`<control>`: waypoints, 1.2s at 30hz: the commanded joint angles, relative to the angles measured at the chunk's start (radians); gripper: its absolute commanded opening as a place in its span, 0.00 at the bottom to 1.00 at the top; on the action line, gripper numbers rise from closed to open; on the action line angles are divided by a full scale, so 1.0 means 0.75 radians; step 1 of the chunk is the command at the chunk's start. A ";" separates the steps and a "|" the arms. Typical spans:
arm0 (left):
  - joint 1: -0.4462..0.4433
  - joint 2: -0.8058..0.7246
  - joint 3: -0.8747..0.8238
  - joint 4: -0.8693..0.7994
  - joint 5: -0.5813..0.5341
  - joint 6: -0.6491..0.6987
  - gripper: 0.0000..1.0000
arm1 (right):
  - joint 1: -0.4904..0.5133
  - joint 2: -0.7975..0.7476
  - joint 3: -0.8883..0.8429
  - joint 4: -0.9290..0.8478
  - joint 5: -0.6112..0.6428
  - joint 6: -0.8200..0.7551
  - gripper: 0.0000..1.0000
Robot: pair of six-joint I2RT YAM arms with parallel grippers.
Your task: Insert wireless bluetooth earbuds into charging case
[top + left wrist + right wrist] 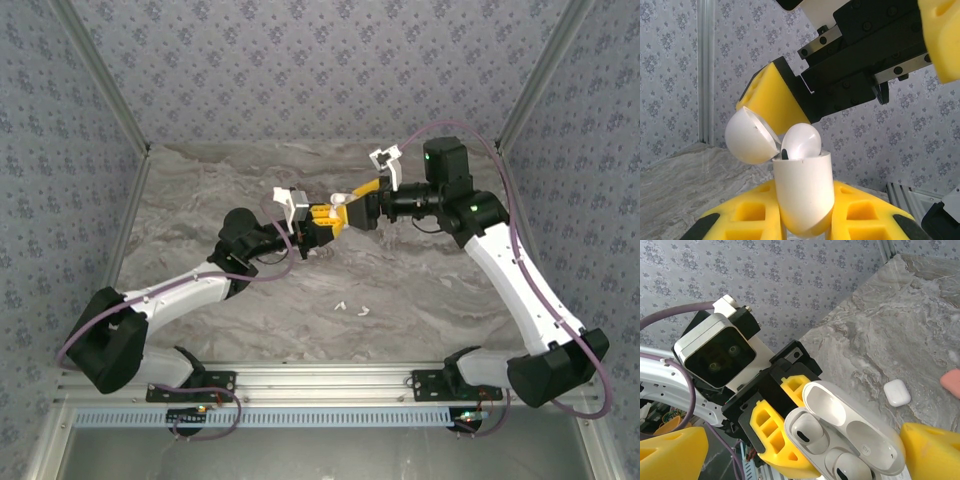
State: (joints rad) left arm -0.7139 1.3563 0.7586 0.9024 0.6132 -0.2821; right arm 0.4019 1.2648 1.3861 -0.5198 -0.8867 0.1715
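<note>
Tabletop point(900, 315), one open case point(860, 432), two earbuds point(807, 432) inside

Left arm point(190, 285): stretched far toward centre
Left gripper point(320, 222): clamped on the charging case point(802, 195)
Right gripper point(350, 208): spread wide, facing the left one

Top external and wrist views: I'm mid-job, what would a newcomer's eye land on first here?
The open white charging case, pinched in the left arm's yellow fingers above mid-table, with two white earbuds seated in it. The right arm's fingers stand wide open around it. On the marble table, two loose earbuds lie nearer the arm bases and a closed white case sits apart.
</note>
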 commanded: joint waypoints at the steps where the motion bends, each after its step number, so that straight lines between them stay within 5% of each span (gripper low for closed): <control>1: -0.007 0.020 0.061 0.036 0.001 -0.002 0.00 | 0.016 -0.078 0.002 -0.027 -0.069 -0.027 1.00; 10: -0.007 0.033 0.068 0.034 0.003 -0.009 0.00 | 0.020 -0.165 -0.067 -0.057 0.050 -0.054 1.00; 17: -0.007 0.024 0.068 -0.005 -0.006 -0.007 0.00 | 0.014 -0.241 -0.046 -0.178 0.634 -0.124 1.00; 24: -0.005 0.033 0.064 -0.207 -0.155 -0.013 0.00 | 0.000 -0.502 -0.340 0.081 1.058 -0.075 1.00; 30: 0.011 0.190 0.156 -0.496 -0.304 -0.137 0.00 | -0.131 -0.600 -0.568 0.270 0.987 0.160 1.00; 36: 0.056 0.466 0.216 -0.513 -0.282 -0.411 0.00 | -0.220 -0.542 -0.647 0.343 0.811 0.317 1.00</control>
State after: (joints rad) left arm -0.6876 1.6371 0.8894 0.5564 0.4088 -0.4557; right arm 0.2501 0.8516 0.9100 -0.3325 -0.2127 0.3172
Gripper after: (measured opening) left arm 0.190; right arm 0.998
